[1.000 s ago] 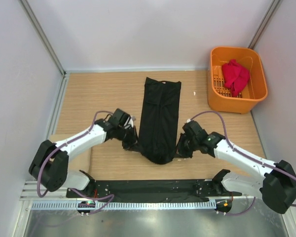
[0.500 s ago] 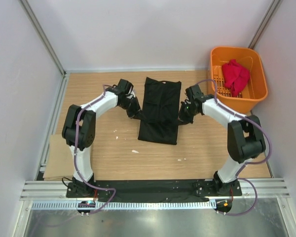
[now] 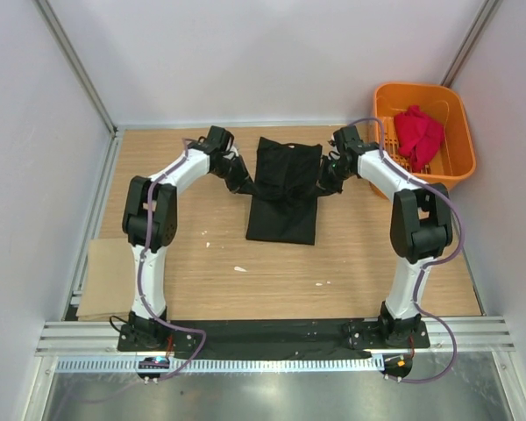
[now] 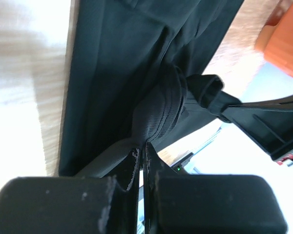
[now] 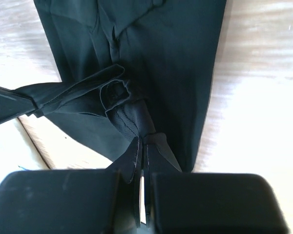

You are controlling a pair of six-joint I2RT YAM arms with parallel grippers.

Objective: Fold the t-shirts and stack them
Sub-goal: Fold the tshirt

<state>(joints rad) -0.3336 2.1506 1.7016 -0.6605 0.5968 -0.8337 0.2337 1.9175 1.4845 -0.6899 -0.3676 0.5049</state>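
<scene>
Cardboard [image 3: 105, 281] lies at 7 o'clock. At the worktop's [image 3: 359, 259] centre lies the folded black shirt [image 3: 282, 215], the left tool [image 3: 244, 187] pinching its 9 o'clock edge and the right tool [image 3: 322, 187] pinching its 3 o'clock edge. At 2 o'clock, the red shirt [image 3: 418, 132] sits in an orange basket [image 3: 445, 174].

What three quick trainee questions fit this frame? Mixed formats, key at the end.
1. True or false: the red t-shirt lies in the orange basket.
2. The left end effector and the right end effector are both shut on: A) the black t-shirt; B) the red t-shirt; C) nothing.
3. Fill in: seen from the top camera, the orange basket stands at the far ____ corner of the table.

Key: 1 true; 2 A; 3 right.
</scene>
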